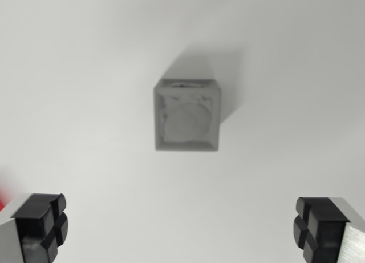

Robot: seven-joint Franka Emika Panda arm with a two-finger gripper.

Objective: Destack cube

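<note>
Wrist view, looking straight down. Plain white, matte table surface (74, 75) filling the frame.

Grey, blocky cube stack (186, 116) near centre, slightly above the middle of the frame. Square top face with a raised border and a pale round disc or recess inside it; edges soft, image blurred there. Whether one cube or several underneath: cannot tell from straight above. Soft dark shadow (228, 75) thrown from the stack toward the top and the wrist view's right. Stack resting on the table, nothing touching it.

Gripper (181, 231) at the bottom edge, fingers spread wide. Black rubber pad with cross-shaped grooves (43, 223) on a silver metal finger at the lower corner on the wrist view's left; matching black pad (316, 229) on its silver finger at the lower corner on the wrist view's right. Bare white table between the two pads, nothing gripped. Stack well apart from both pads, sitting above the gap between them in the frame and roughly centred on it.

Small red blur (3, 189) at the frame's edge on the wrist view's left, just above the finger there; too little showing to identify.
</note>
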